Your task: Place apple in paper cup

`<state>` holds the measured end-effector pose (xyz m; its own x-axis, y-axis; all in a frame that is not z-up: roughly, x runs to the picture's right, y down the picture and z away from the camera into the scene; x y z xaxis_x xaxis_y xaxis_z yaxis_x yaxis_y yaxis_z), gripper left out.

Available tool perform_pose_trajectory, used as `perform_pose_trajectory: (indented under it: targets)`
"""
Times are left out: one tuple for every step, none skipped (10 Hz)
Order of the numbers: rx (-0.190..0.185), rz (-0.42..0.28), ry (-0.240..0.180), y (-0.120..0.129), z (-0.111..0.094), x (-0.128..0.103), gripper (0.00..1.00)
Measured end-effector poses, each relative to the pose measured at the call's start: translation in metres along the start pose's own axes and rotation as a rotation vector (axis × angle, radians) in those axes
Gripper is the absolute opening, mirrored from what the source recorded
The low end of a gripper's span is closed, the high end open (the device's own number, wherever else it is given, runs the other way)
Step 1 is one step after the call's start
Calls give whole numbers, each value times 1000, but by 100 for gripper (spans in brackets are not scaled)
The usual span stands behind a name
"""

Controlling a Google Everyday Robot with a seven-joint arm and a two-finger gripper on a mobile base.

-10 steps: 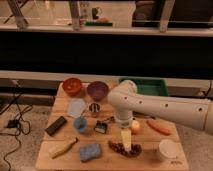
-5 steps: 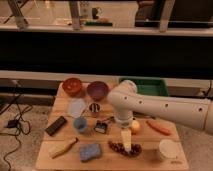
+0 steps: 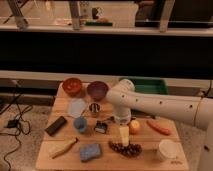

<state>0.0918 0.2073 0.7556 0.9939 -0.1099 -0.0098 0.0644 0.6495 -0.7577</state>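
Small round yellow-orange apple (image 3: 134, 127) noted on the wooden table (image 3: 105, 161), up-left of the wide off-white paper cup (image 3: 167, 149), apart from it. Two-finger gripper (image 3: 123, 134) held low, farther left of the cup, just beside the apple. Fingers spread, nothing grasped; judged poised for pickup.

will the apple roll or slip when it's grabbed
Probably rolls if nudged: the apple is round and sits loose on the table. It is likely firm, though its curved skin may slip. The open pincer hangs close beside it.
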Motion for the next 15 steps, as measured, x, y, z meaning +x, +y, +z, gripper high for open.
perform_pose_trajectory:
  targets:
    - [4, 8, 6, -4, 1, 3, 100]
    - [6, 18, 11, -7, 1, 7, 100]
    - [10, 29, 16, -8, 0, 11, 100]
    - [12, 39, 19, -9, 0, 16, 100]
    - [18, 61, 30, -10, 1, 30, 100]
    - [20, 82, 38, -11, 1, 44, 100]
    - [20, 97, 47, -12, 4, 54, 100]
    - [17, 103, 52, -12, 5, 57, 100]
    - [6, 110, 58, -13, 11, 59, 100]
    - [1, 112, 61, -14, 14, 60, 100]
    - [-6, 113, 65, -15, 19, 60, 100]
    - [-15, 111, 70, -18, 24, 58, 100]
    - [-23, 114, 71, -19, 28, 57, 100]
    - [-27, 120, 74, -20, 31, 60, 100]
    - [-30, 126, 75, -21, 32, 62, 100]
